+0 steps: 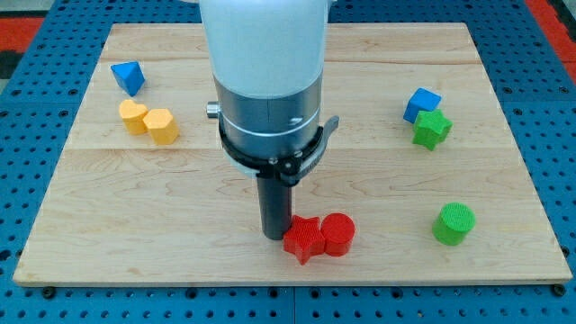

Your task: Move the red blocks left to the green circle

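Red blocks are found near the bench's (90, 243) bottom edge, a little right of centre: a red star (303, 238) touching a red cylinder (338, 235) on its right, so the pair's long axis runs left to right. Neither block shows a marked pointing direction. The end effector is a plain rod with nothing to clench or release; my tip (274, 236) is seen just beside the star's left side, apparently touching. The green circle (453, 223) lies well apart toward the view's right. Judged from this, the tip stands on the pair's left, so a rightward push along that axis is favoured.
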Controlling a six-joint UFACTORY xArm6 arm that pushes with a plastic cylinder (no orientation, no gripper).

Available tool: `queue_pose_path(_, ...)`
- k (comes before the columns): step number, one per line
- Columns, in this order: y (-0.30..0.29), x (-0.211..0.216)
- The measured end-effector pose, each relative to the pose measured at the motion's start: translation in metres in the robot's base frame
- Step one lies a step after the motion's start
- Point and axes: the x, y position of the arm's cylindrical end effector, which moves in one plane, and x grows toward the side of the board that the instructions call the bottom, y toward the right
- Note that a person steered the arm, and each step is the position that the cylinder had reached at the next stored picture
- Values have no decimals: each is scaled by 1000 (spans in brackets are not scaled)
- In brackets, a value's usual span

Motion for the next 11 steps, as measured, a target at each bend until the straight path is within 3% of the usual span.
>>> queue_pose_path(3,-65,40)
queue_pose_path(4,-42,38)
queue_pose_path(9,120,-30)
queue_pose_path(10,109,-35)
queue_pose_path(11,74,-81)
